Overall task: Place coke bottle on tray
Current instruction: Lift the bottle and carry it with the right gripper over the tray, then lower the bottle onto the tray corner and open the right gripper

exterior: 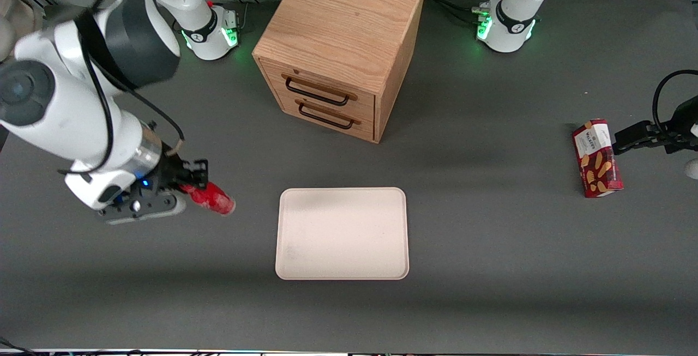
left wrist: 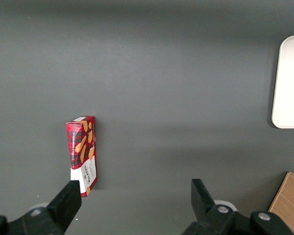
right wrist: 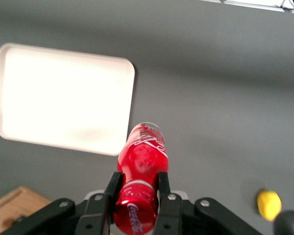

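Observation:
My right gripper is shut on the coke bottle, a slim glossy red bottle with white script. It holds the bottle upright, above the grey table, beside the tray toward the working arm's end. In the right wrist view the black fingers clamp the bottle near its cap end, the body pointing away from the camera. The pale cream-pink tray lies flat and bare, nearer the front camera than the cabinet; it shows in the right wrist view and its edge shows in the left wrist view.
A wooden two-drawer cabinet stands farther from the front camera than the tray. A red biscuit box lies toward the parked arm's end, also in the left wrist view. A small yellow object lies on the table near the gripper.

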Robot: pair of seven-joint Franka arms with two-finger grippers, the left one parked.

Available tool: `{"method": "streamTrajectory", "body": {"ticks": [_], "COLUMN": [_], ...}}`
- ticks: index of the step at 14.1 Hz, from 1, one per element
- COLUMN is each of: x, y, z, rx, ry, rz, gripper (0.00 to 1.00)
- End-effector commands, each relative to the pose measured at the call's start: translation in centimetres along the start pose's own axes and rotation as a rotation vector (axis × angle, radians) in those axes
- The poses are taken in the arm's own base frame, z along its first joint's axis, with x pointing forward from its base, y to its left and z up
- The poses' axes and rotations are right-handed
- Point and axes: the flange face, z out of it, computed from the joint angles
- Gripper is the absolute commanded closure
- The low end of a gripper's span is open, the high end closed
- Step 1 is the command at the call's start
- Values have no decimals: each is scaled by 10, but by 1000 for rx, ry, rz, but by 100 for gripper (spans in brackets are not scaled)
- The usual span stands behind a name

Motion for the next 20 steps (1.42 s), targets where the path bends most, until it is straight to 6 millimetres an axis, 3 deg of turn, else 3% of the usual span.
{"method": "streamTrajectory", "body": {"ticks": [1,6,11,13,20], "x": [36,69,72,68,67], "y": [-15,-42,-58,-75,-88], "z": [28,108,174,187,211], "rx": [21,87,84,48,36], "ry": [99,201,160,159,162], "rz": [-25,-38,-64,-102,-121], "gripper": [100,100,100,100,100]}}
